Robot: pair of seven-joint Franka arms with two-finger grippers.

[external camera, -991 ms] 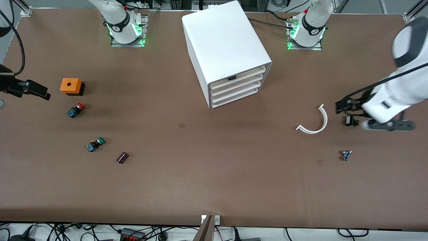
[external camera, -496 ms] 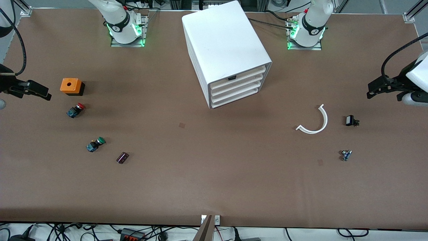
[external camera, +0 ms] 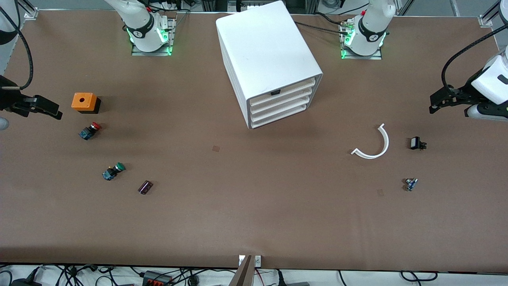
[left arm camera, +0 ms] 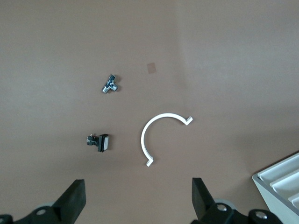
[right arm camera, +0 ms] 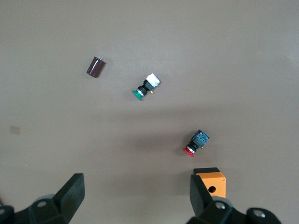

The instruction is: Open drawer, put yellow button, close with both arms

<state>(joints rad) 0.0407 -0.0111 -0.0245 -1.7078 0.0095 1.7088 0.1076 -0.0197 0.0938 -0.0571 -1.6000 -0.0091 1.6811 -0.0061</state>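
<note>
The white cabinet stands between the two arm bases. Its top drawer sits flush with the three below it, shut. A corner of the cabinet also shows in the left wrist view. The yellow button shows in the front and right wrist views. My left gripper hangs open and empty over the left arm's end of the table; its fingertips frame bare table. My right gripper hangs open and empty over the right arm's end, beside the yellow button; its fingertips frame bare table.
Toward the right arm's end lie the yellow button, a red-capped button, a green-capped button and a dark cylinder. Toward the left arm's end lie a white curved strip, a small black part and a small metal part.
My left arm has pulled back from over the small black part toward the table's end and now holds there. My right gripper has barely moved. The drawers stay shut.
</note>
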